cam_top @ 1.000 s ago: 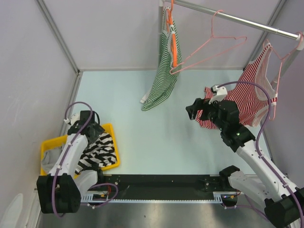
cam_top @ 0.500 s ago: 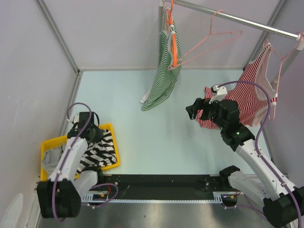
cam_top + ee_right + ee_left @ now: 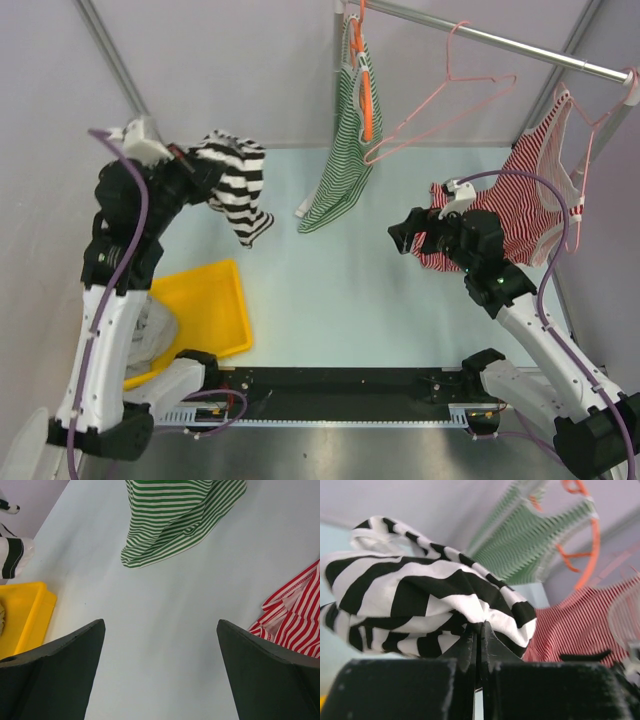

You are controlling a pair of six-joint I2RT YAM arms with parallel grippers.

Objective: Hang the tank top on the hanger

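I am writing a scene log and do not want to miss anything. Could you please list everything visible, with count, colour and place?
tank top: one, black and white stripes, lifted over the table's far left
hanger: one, pale pink wire, empty, on the rail
rail: one, metal, far right, overhead
green-and-white top: one, hanging on the orange hanger
orange hanger: one, at the rail's left end
red-and-white top: one, hanging at the rail's right end
bin: one, yellow, near left of the table
table: one, pale green
left gripper: one, black, shut on the tank top
right gripper: one, black, open, empty, above the table
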